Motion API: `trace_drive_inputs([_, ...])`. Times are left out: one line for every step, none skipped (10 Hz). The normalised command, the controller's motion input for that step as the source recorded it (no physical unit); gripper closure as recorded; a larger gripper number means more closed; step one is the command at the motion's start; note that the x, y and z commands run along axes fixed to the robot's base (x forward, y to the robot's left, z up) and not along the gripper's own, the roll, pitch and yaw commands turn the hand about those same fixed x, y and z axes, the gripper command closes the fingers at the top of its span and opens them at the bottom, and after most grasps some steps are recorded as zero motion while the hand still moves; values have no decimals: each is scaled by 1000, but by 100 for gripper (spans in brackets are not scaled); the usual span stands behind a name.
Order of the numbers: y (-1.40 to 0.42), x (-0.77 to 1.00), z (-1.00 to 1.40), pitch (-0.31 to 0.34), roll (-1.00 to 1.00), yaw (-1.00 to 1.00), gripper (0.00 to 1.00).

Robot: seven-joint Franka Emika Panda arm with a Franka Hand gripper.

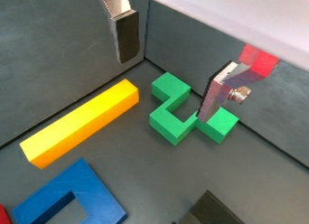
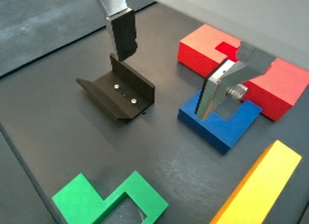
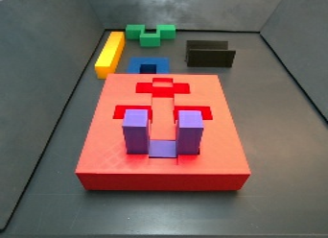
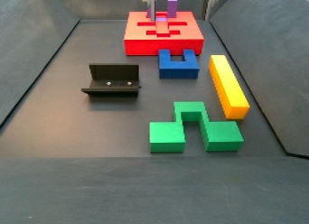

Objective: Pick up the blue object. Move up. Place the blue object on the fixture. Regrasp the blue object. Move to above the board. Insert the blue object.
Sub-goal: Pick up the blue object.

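The blue object is a dark-blue U-shaped block lying flat on the floor between the red board and the yellow bar. It also shows in both wrist views and a side view. The black fixture stands empty beside it. My gripper is open and empty, well above the floor, and also shows in a wrist view. Only its fingertips show at the edge of a side view.
A purple U-shaped block stands in the board. A green notched block and a yellow bar lie on the floor. Grey walls enclose the floor.
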Motion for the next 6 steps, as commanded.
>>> trace_drive_inputs([0, -3, -217, 0, 0, 0, 0])
trace_drive_inputs([0, 0, -217, 0, 0, 0, 0])
trace_drive_inputs([0, -3, -214, 0, 0, 0, 0])
trace_drive_inputs([0, -9, -226, 0, 0, 0, 0])
trace_drive_inputs([0, -23, -226, 0, 0, 0, 0])
trace_drive_inputs([0, -20, -229, 0, 0, 0, 0])
